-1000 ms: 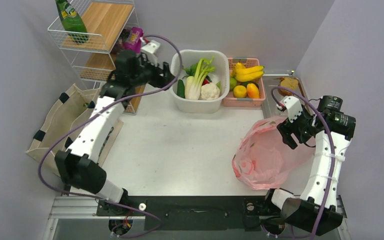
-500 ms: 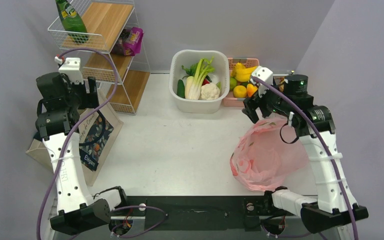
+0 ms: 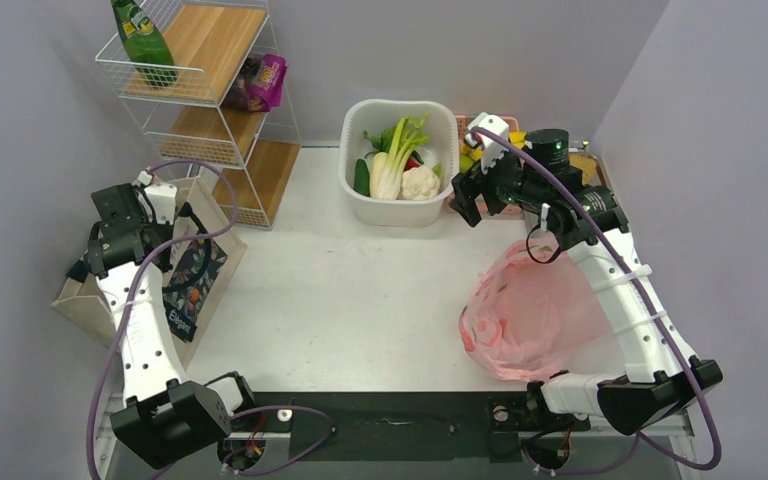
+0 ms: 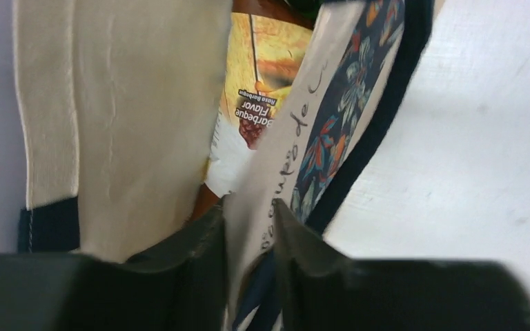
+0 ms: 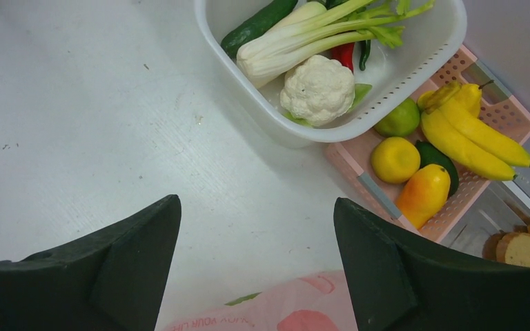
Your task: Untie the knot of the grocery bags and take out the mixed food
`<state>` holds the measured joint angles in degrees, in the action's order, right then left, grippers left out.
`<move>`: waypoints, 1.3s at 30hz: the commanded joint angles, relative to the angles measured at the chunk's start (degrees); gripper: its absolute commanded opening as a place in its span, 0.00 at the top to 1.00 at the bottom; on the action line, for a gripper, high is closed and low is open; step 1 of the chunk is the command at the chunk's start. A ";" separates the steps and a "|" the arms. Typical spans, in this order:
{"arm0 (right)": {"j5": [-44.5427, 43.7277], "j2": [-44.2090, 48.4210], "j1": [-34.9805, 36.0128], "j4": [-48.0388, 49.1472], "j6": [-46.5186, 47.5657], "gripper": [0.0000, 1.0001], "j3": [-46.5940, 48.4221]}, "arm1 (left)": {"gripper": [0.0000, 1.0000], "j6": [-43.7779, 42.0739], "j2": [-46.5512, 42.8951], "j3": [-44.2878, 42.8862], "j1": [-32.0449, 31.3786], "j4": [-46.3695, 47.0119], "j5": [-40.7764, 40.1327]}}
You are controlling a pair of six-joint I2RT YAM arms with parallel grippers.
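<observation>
Fabric from the printed side of the canvas tote point(image 3: 188, 290) is pinched between the clenched fingers of the left end effector point(image 4: 248, 221), at the left edge of the bench point(image 3: 360, 290). The left wrist view looks down into the tote's mouth. A snack packet point(image 4: 255, 89) in orange and white, lettered "Barbeque Flavor", lies inside between the beige wall and the printed wall.

The right end effector point(image 5: 255, 207) hangs released and empty, its fingers spread wide above bare bench near the far edge, just in front of the white tub point(image 3: 400, 212) and the pink basket point(image 5: 348, 162). The pink plastic bag point(image 3: 525, 315) lies slumped near the right near corner, below that arm and apart from its fingers. Whether its knot is tied cannot be made out.

In the tub, a pale-green leafy stalk point(image 5: 303, 45) rests beside a cauliflower point(image 5: 317, 88). The basket, touching the tub's right side, holds bananas point(image 5: 473, 131) and an orange fruit point(image 5: 424, 194).

At the far left corner stands a wire shelf point(image 3: 210, 40). A green bottle point(image 3: 143, 42) stands upright on its top level, and a purple packet point(image 3: 265, 82) is on the level below.
</observation>
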<state>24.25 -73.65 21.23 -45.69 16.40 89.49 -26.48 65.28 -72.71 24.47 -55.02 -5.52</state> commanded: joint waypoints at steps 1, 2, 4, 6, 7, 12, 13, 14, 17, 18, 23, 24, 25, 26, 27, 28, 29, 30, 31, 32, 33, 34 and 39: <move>-2.26 0.45 0.21 3.65 -2.43 0.23 1.71 | 0.97 -3.61 -0.22 0.36 -1.76 -4.60 4.08; -2.40 0.57 0.21 3.66 -2.60 0.24 1.59 | 1.00 -3.94 -0.56 0.06 -2.48 -5.81 6.52; -2.91 0.97 0.19 3.92 -3.10 0.24 1.28 | 1.00 -4.38 -2.15 0.10 -5.45 -8.41 9.47; -3.95 1.27 0.12 4.02 -4.11 0.24 1.30 | 1.00 -5.32 -4.16 0.22 -10.17 -10.42 11.31; -5.05 1.48 0.12 4.03 -4.54 0.24 1.34 | 1.00 -5.50 -4.83 0.16 -13.84 -11.90 11.89; -7.56 1.89 -0.19 4.41 -7.50 0.24 1.42 | 1.00 -3.41 -5.83 -2.59 -28.02 -16.26 19.26; -7.73 1.87 -0.25 4.48 -7.91 0.24 1.33 | 1.00 -2.66 -5.45 -3.27 -32.01 -16.00 20.08; -7.97 1.69 -0.37 4.58 -8.65 0.24 1.31 | 1.00 -1.09 -4.40 -3.60 -34.22 -14.92 21.49; -8.26 1.22 -0.61 4.63 -10.20 0.24 1.40 | 1.00 1.58 -0.52 -5.18 -45.63 -10.61 21.67; -8.48 0.87 -0.64 4.64 -10.31 0.24 1.65 | 1.00 2.35 0.50 -5.65 -47.84 -7.94 21.33; -8.98 -0.29 -1.35 4.65 -11.31 0.24 3.07 | 1.00 -0.11 11.91 -14.97 -60.06 -2.64 22.22; -8.98 -0.65 -1.54 4.58 -11.48 0.24 3.50 | 1.00 -0.97 13.17 -16.53 -62.30 -1.82 23.10; -8.97 -0.85 -2.14 4.66 -11.94 0.24 3.67 | 1.00 -3.04 15.33 -18.99 -63.38 -1.21 24.83; -8.74 -1.34 -2.55 4.69 -12.28 0.24 4.00 | 1.00 -4.10 16.16 -21.04 -66.17 0.07 25.46; -8.18 -1.59 -3.44 4.72 -12.96 0.24 4.28 | 1.00 -6.81 17.71 -21.98 -67.64 0.64 26.74; -7.69 -2.07 -4.03 4.69 -13.27 0.24 4.77 | 1.00 -8.40 18.31 -23.30 -70.48 0.45 27.56; -6.79 -2.48 -5.24 4.72 -13.73 0.24 5.26 | 1.00 -11.93 19.23 -23.68 -71.91 -0.30 28.87; -6.34 -2.78 -6.21 4.68 -13.79 0.24 5.52 | 1.00 -13.68 19.47 -23.68 -74.56 -0.81 29.99; -5.31 -3.25 -6.73 4.63 -13.64 0.24 5.98 | 1.00 -16.67 19.54 -23.34 -75.57 -1.93 30.54; -4.81 -3.47 -7.17 4.64 -13.08 0.24 6.19 | 1.00 -17.64 18.77 -22.04 -77.17 -1.97 31.02; -3.61 -4.10 -7.30 4.56 -12.72 0.24 6.76 | 1.00 -18.52 18.14 -21.25 -77.49 -1.13 31.15; -2.99 -4.38 -7.36 4.51 -11.92 0.23 7.11 | 1.00 -20.23 16.75 -19.53 -77.69 -0.87 31.39; 1.11 -8.44 -4.53 3.98 -10.77 0.23 10.70 | 0.90 -27.44 11.82 -14.45 -79.29 -3.53 30.20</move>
<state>20.71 -79.59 14.35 -43.35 4.67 95.81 -45.01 83.50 -88.92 -53.91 -59.79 22.37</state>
